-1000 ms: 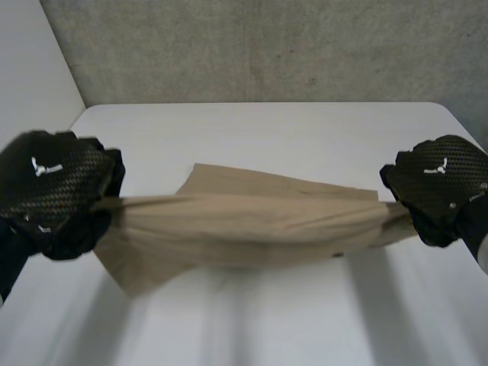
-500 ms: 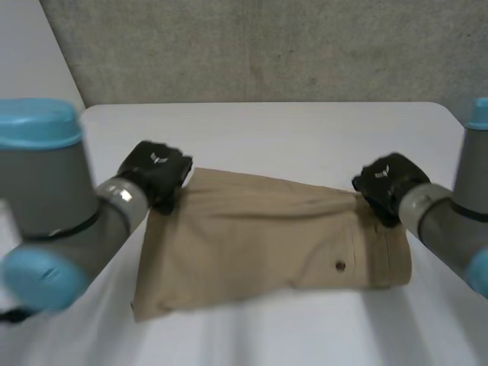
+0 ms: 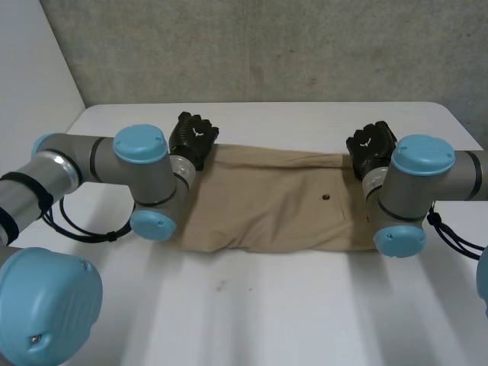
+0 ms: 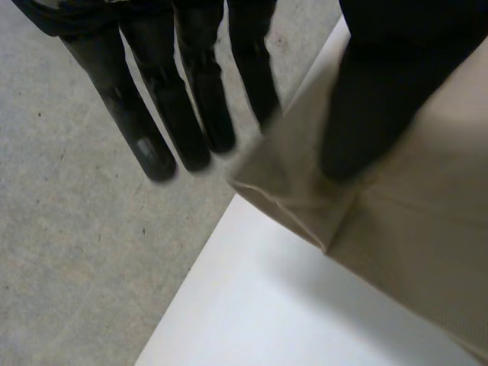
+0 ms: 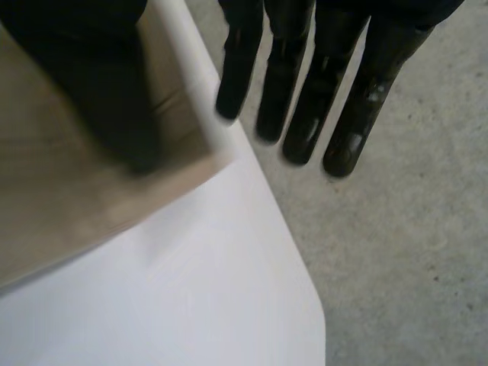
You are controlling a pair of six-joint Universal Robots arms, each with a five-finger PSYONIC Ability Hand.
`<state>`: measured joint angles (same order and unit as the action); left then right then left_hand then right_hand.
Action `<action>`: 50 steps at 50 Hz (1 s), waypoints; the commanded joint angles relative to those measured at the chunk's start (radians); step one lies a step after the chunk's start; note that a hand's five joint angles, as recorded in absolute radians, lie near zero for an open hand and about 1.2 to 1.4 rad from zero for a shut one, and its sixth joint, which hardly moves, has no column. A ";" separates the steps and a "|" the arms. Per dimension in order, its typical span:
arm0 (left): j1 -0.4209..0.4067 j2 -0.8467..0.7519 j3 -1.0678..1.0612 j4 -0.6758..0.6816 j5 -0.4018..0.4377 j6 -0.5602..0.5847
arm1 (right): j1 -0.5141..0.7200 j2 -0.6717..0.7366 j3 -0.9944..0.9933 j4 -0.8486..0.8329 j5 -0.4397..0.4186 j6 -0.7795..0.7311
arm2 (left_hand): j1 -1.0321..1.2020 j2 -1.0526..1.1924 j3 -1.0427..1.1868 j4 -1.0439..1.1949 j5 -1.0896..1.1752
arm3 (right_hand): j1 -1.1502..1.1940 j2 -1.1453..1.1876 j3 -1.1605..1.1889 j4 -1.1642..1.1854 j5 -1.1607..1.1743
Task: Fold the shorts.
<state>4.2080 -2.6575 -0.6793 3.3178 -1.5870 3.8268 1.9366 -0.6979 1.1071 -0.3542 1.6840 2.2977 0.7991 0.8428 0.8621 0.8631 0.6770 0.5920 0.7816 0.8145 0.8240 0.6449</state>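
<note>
Shorts [image 3: 274,206] partly down on table [image 3: 305,305], far edge still up; I see left hand [image 3: 193,137] and right hand [image 3: 371,143] at far corners, fingers [image 4: 152,130] straight, thumbs on cloth.

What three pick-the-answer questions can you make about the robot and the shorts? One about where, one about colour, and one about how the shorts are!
1. Where are the left hand and the right hand?
A) at the two far corners of the shorts
B) both on the middle of the shorts
C) high in the air, away from the shorts

2. What colour are the shorts?
A) blue
B) tan
C) red

3. How are the shorts right now?
A) hanging in the air
B) rolled into a ball
C) partly down on the table, far edge still up

Answers:
1 A: in the head view each hand sits at one far corner of the cloth.
2 B: the cloth is tan all over, with one small dark button.
3 C: the near part of the shorts is on the white table top, but the far edge is still up.
</note>
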 commanded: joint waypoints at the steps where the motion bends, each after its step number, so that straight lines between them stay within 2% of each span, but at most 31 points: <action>1: -0.017 0.033 -0.089 0.104 0.004 -0.006 | 0.025 -0.073 0.043 -0.034 -0.018 0.031 | -0.625 -0.668 -0.688 -0.689 -0.677 | -0.418 -0.607 -0.640 -0.649 -0.645; 9: -0.033 0.292 -0.328 0.206 -0.001 -0.024 | 0.019 -0.342 0.200 0.006 -0.026 0.216 | -0.624 -0.667 -0.687 -0.688 -0.676 | -0.418 -0.607 -0.640 -0.649 -0.645; 13: -0.036 0.415 -0.460 0.201 -0.004 -0.073 | 0.018 -0.448 0.276 0.119 -0.059 0.308 | -0.615 -0.659 -0.678 -0.679 -0.667 | -0.418 -0.607 -0.640 -0.649 -0.645; 20: -0.034 0.596 -0.703 0.143 -0.002 -0.243 | -0.044 -0.532 0.365 0.388 -0.159 0.485 | -0.594 -0.638 -0.657 -0.658 -0.647 | -0.418 -0.607 -0.640 -0.649 -0.645; 21: -0.034 0.622 -0.747 0.114 -0.002 -0.281 | -0.060 -0.540 0.388 0.432 -0.194 0.527 | -0.592 -0.635 -0.654 -0.655 -0.644 | -0.418 -0.607 -0.640 -0.649 -0.645; 24: -0.033 0.651 -0.819 0.056 -0.002 -0.357 | -0.093 -0.543 0.446 0.471 -0.260 0.578 | -0.586 -0.629 -0.649 -0.650 -0.638 | -0.402 -0.591 -0.624 -0.634 -0.629; 28: -0.028 0.647 -0.871 0.031 -0.005 -0.395 | -0.148 -0.542 0.519 0.437 -0.313 0.589 | -0.580 -0.623 -0.643 -0.644 -0.632 | -0.290 -0.480 -0.513 -0.522 -0.518; 41: -0.010 0.608 -0.888 0.039 -0.004 -0.398 | -0.202 -0.422 0.588 0.230 -0.294 0.583 | -0.586 -0.629 -0.649 -0.650 -0.638 | 0.089 -0.101 -0.134 -0.143 -0.139; 45: -0.010 0.608 -0.890 0.039 -0.005 -0.398 | -0.208 -0.382 0.588 0.181 -0.283 0.580 | -0.586 -0.629 -0.649 -0.650 -0.638 | 0.432 0.242 0.209 0.200 0.204; 46: -0.010 0.610 -0.890 0.039 -0.005 -0.398 | -0.209 -0.377 0.588 0.175 -0.280 0.580 | -0.586 -0.629 -0.649 -0.650 -0.638 | 0.566 0.377 0.344 0.334 0.339; 47: -0.011 0.611 -0.891 0.039 -0.007 -0.398 | -0.212 -0.376 0.588 0.167 -0.274 0.569 | -0.586 -0.629 -0.649 -0.650 -0.638 | 0.802 0.612 0.579 0.570 0.574; 50: -0.011 0.614 -0.893 0.039 -0.007 -0.398 | -0.231 -0.385 0.588 0.164 -0.259 0.543 | -0.586 -0.629 -0.649 -0.650 -0.638 | 0.804 0.615 0.582 0.572 0.577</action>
<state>4.1985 -2.0502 -1.5700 3.3566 -1.5917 3.4284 1.7287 -1.0900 1.6972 -0.1641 1.3997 2.8751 0.1925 0.2017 0.2123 0.2049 0.0505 0.5763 0.6851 0.6732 0.6711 0.4735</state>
